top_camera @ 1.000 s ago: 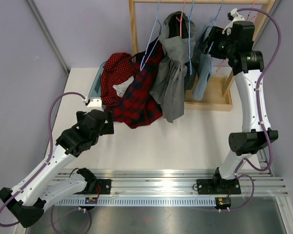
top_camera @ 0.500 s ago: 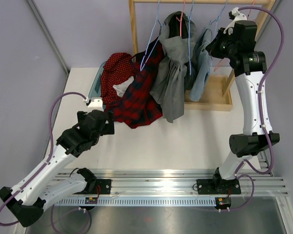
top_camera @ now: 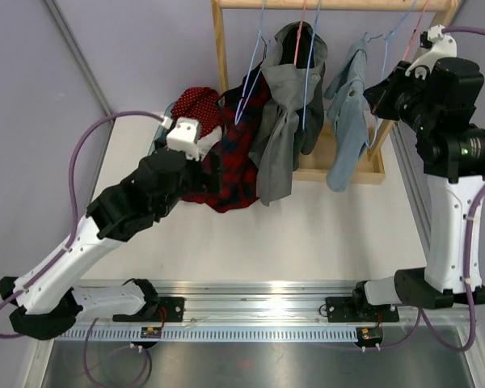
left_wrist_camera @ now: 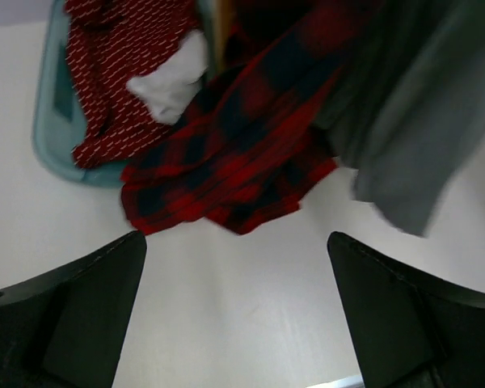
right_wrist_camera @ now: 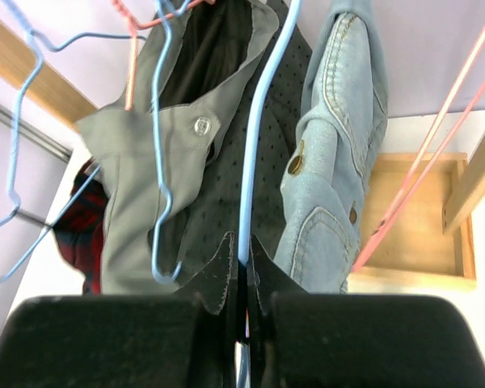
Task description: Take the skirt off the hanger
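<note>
Right fingers (right_wrist_camera: 220,279) are pinched shut on the thin light-blue wire hanger (right_wrist_camera: 255,145) under the wooden clothes rack (top_camera: 220,48); the pale denim skirt (right_wrist_camera: 331,153) hangs alongside; left fingers (left_wrist_camera: 81,307) gape empty before the rack; hanger secured, the next move likely calls for sliding the skirt off.

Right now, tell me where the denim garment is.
Top view, right of centre: the denim garment hangs on the wooden rack, between the grey garment and the right gripper.

No writing, brand or number is legible. Small stickers (top_camera: 152,331) on the rail (top_camera: 267,309) are too tiny to read. The grey garment's button (right_wrist_camera: 200,125) shows no readable mark.
</note>
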Controlling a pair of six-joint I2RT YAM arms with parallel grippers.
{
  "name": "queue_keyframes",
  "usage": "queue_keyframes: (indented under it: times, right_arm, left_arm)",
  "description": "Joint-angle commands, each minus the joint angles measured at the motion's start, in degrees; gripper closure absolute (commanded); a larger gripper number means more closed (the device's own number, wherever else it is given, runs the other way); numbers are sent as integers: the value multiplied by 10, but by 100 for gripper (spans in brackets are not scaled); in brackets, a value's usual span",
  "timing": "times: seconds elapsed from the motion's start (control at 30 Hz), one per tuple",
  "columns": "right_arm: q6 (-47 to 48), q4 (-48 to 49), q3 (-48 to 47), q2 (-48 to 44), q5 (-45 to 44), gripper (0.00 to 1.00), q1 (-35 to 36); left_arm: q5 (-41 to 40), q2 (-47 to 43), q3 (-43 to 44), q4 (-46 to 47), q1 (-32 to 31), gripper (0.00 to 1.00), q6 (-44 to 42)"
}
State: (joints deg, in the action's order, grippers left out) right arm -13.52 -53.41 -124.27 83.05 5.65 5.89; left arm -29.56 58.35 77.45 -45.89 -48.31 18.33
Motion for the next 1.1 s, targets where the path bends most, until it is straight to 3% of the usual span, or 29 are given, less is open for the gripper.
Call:
queue_keyframes:
  times: [0.0, 0.1, 0.3, 0.5, 0.77, 0.87, 0.9, 0.97, 1.0, 1.07]
  right_arm:
    - [9, 52, 25, -67, -5, 100, 2]
    - [-2, 43, 52, -91, 9, 100, 2]
    - [-34, 23, 97, -144, 52, 100, 2]
    - [-41, 2, 126, -182, 66, 100, 2]
    - [-47, -20, 112, -199, 85, 100, 2]
    - [-49, -30, 97, -200, 88, 100, 2]
    - [-49, -31, 94, -201, 87, 100, 2]
    - [-47, -35, 90, -203, 87, 100, 2]
    - [-46, -35, 88, -202, 84, 100, 2]
    - [-42, -37, 88, -200, 78, 100, 2]
  left_arm:
    - [56, 77, 111, 69, -61, 1, -53]
    - [92, 151, 171, 127, -117, 1, -72]
    - [145, 242, 150, 300, -245, 1, -101]
    - [166, 299, 138, 382, -280, 1, -91]
    - [175, 367, 180, 389, -282, 1, -85]
    - [170, 390, 199, 389, -282, 25, -84]
    - [166, 396, 212, 382, -282, 53, -82]
    - [147, 403, 221, 371, -284, 80, -78]
    - [140, 400, 218, 367, -286, 100, -77]
    - [117, 390, 199, 372, -291, 100, -76]
